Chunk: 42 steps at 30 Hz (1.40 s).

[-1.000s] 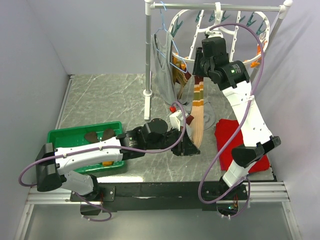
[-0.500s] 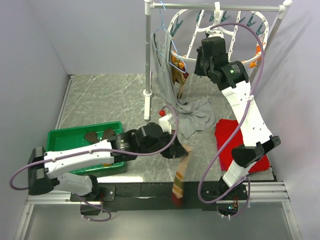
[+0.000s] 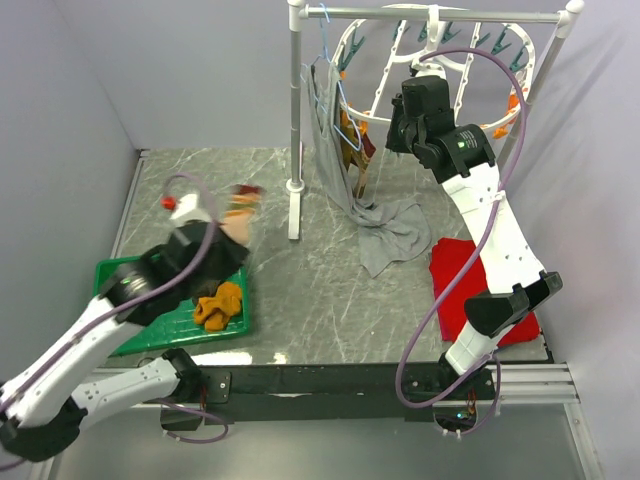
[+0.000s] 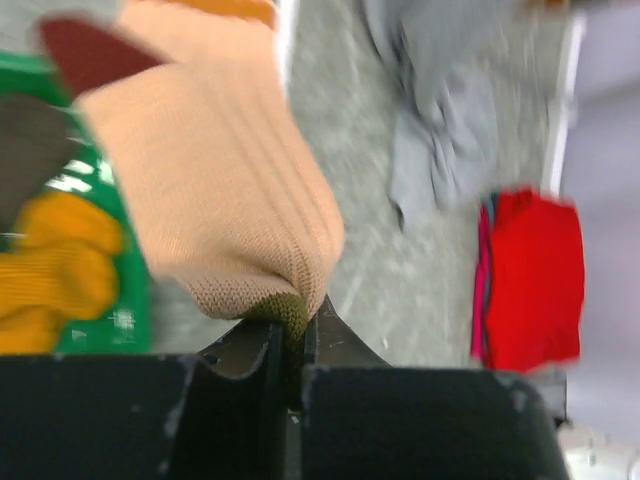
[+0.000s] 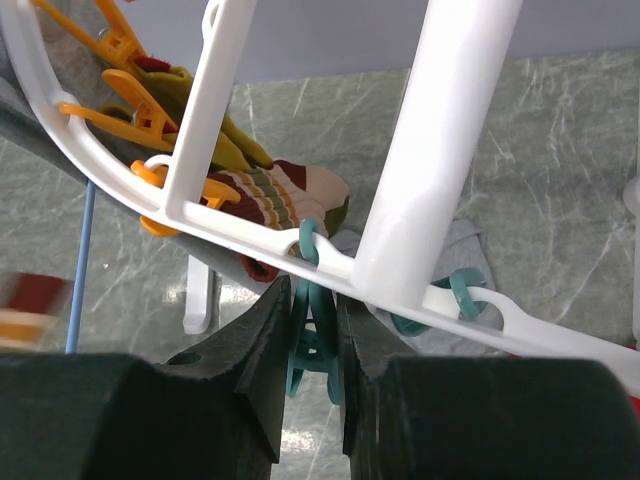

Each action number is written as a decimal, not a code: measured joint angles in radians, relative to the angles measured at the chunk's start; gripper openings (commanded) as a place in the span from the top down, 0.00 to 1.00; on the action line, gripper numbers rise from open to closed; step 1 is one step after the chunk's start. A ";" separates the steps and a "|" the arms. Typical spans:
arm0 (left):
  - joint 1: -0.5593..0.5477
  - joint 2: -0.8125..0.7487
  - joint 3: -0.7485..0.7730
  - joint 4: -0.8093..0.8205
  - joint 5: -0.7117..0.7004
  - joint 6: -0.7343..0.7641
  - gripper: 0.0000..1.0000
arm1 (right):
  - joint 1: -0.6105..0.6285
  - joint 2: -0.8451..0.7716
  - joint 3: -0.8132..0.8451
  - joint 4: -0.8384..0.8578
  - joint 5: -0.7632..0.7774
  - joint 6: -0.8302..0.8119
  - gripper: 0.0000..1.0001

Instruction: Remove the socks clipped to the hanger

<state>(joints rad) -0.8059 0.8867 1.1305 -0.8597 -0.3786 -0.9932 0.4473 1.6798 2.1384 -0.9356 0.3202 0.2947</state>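
Observation:
My left gripper is shut on a tan sock, pinching its dark olive toe, and holds it blurred above the green tray. An orange sock lies in the tray; the left wrist view also shows it, beside a brown one. The round white hanger hangs from the rail. My right gripper is up at its rim, shut on a teal clip. A striped sock and an olive one hang from orange clips there.
A grey tank top hangs from a thin blue wire hanger and trails onto the marble table. A red cloth lies at the right. The white rack post stands at mid-table. Grey walls close both sides.
The left arm pulled the long striped sock down off the hanger, then swung left with it to above the green tray. The right gripper stayed at the hanger's rim.

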 measured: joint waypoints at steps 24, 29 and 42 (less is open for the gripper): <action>0.143 -0.063 -0.037 -0.214 -0.308 0.001 0.99 | 0.000 -0.053 -0.084 0.055 -0.034 0.011 0.96; 0.211 -0.005 -0.036 -0.179 -0.320 0.060 0.37 | 0.000 -0.058 -0.109 0.082 -0.034 0.012 0.95; 0.242 -0.012 -0.021 -0.119 -0.214 0.034 0.14 | 0.000 -0.063 -0.115 0.087 -0.040 0.011 0.93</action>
<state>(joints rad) -0.5640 0.8745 1.1091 -0.9787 -0.5922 -0.9592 0.4473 1.6165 2.0232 -0.8486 0.2798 0.3054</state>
